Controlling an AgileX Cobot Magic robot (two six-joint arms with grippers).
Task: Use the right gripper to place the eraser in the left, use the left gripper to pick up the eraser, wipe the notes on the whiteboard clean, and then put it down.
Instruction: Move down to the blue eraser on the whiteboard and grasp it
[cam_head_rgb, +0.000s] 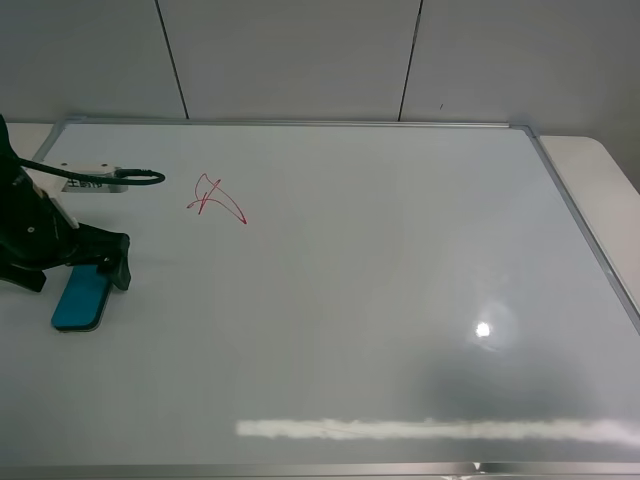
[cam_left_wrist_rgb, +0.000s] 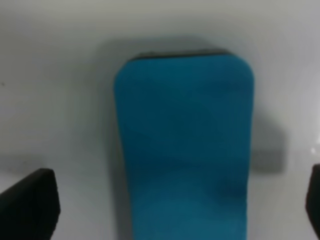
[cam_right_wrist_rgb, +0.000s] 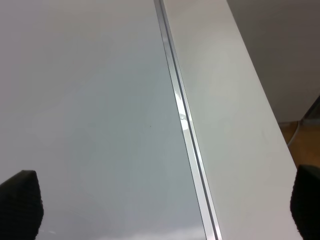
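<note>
L gripper (cam_head_rgb: 103, 268), jaws wide, astride eraser (cam_head_rgb: 80, 302) on whiteboard (cam_head_rgb: 380, 250); notes (cam_head_rgb: 215, 198) unwiped

The left hand (cam_head_rgb: 78, 278) is black, with a white label (cam_head_rgb: 85, 181) and black cable (cam_head_rgb: 140, 177).

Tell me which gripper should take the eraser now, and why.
Left. The left gripper is open over the eraser, a finger on either side, at the left of the whiteboard. The right gripper, also open, is over the board's right frame, far from the eraser.
</note>
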